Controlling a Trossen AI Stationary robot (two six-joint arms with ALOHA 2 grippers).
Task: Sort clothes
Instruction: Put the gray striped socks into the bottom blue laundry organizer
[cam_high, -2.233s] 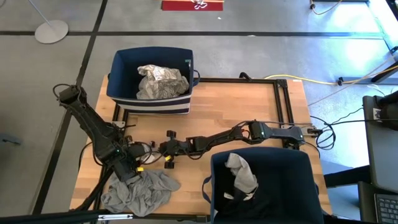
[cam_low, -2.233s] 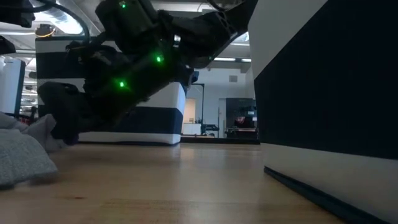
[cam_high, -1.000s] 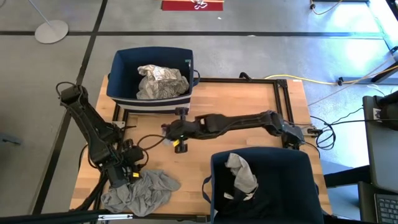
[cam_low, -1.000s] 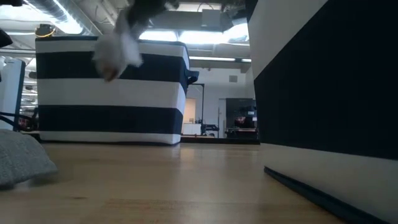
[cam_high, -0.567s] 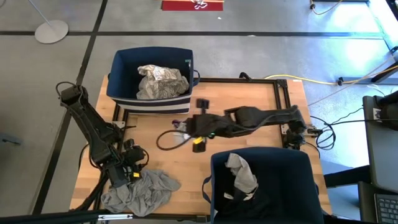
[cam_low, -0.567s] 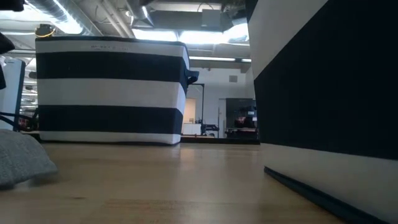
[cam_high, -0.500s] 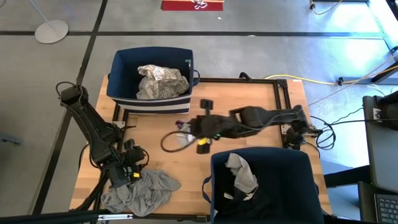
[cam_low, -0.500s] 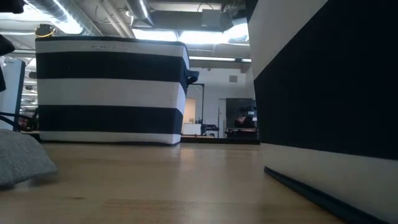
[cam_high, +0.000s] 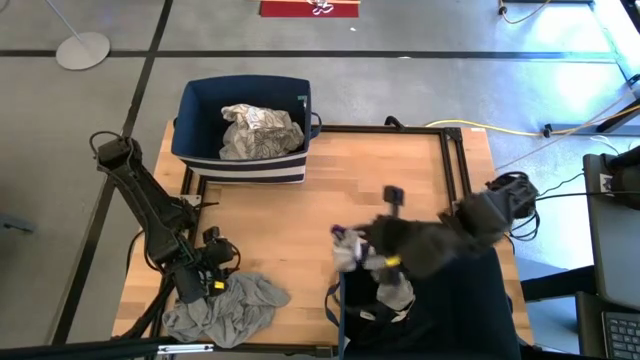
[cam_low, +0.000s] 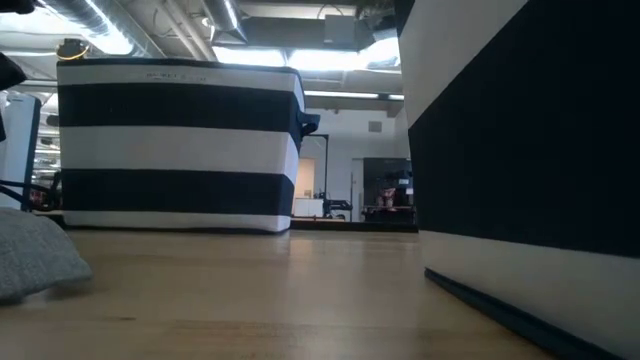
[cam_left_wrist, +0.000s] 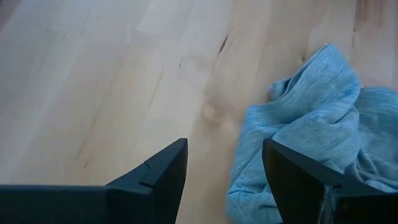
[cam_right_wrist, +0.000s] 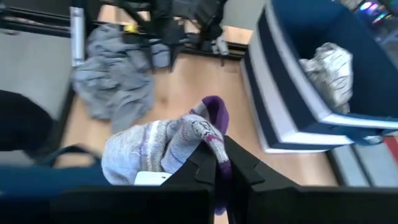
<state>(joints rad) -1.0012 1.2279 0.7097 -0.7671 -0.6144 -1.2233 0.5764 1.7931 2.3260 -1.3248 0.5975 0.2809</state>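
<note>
My right gripper (cam_high: 352, 250) is shut on a small light-grey garment with a purple end (cam_right_wrist: 168, 146), above the left rim of the near navy bin (cam_high: 470, 262). A grey garment (cam_high: 395, 290) lies in that bin. A grey garment (cam_high: 225, 308) lies crumpled on the table at the near left. My left gripper (cam_left_wrist: 224, 180) is open just beside its far edge (cam_left_wrist: 317, 137), touching nothing. A white garment with black pattern (cam_high: 258, 130) lies in the far striped bin (cam_high: 245, 165). My right gripper pinches a bunched fold of the small garment (cam_right_wrist: 208, 149) between its two fingers (cam_right_wrist: 199, 165), coming from the table's right. The garment is lifted clear of the table. It bulges out ahead of the fingers, with the purple end (cam_right_wrist: 214, 112) farthest out.
The far striped bin (cam_low: 175, 145) stands at the table's far left. The near bin's wall (cam_low: 530, 150) fills the near right. Bare wood (cam_high: 380, 180) lies between them. My left arm (cam_right_wrist: 168, 18) stands at the near left by the grey garment.
My right gripper has swung from the table's middle, near the far bin, toward the right and near edge, carrying the small garment clear of the table to the near bin's rim.
</note>
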